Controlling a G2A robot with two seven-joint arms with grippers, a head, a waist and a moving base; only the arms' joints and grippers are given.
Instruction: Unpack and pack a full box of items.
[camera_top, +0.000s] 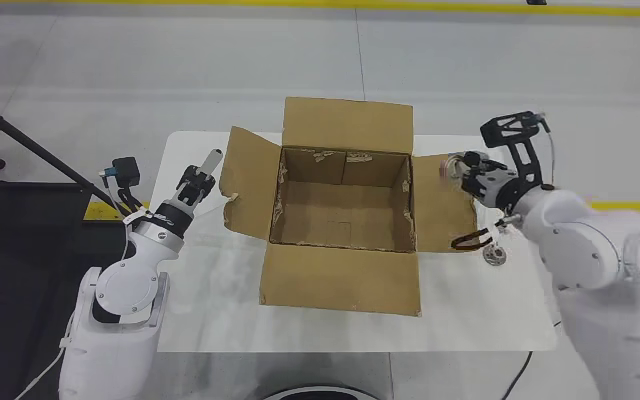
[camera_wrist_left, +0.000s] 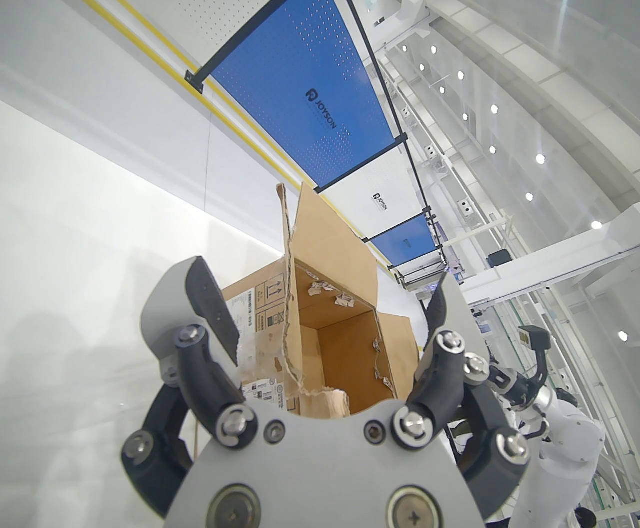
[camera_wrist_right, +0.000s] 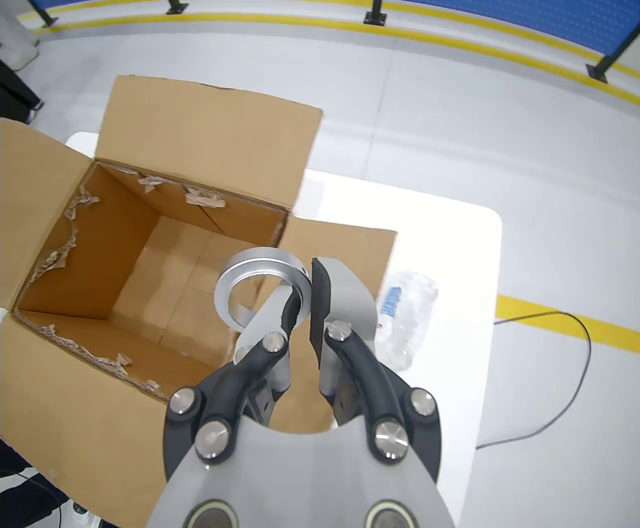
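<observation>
Right gripper (camera_wrist_right: 306, 292): is clamping a ring, with its fingers drawn nearly together and the ring's wall sitting between the pads.
Ring (camera_wrist_right: 257, 257): is projecting ahead of the right gripper's fingertips, lying roughly level, over the box's right flap.
Box (camera_top: 340, 278): is standing open on the worktop (camera_top: 200, 300) between the two grippers, with all four flaps folded outward. Its opening is lying just beyond and below the right gripper.
Left gripper (camera_wrist_left: 320, 277): is holding nothing, with its fingers spread wide. It is hovering just beside the box's left flap and pointing toward the box.
Left flap: is standing directly ahead of the left gripper, showing a torn, ragged edge.
Bottle (camera_wrist_right: 407, 315): is lying on its side on the worktop, below the right gripper and just beside the right flap's outer edge.
Round part (camera_top: 493, 257): is resting on the worktop, closer to the robot than the right gripper.
</observation>
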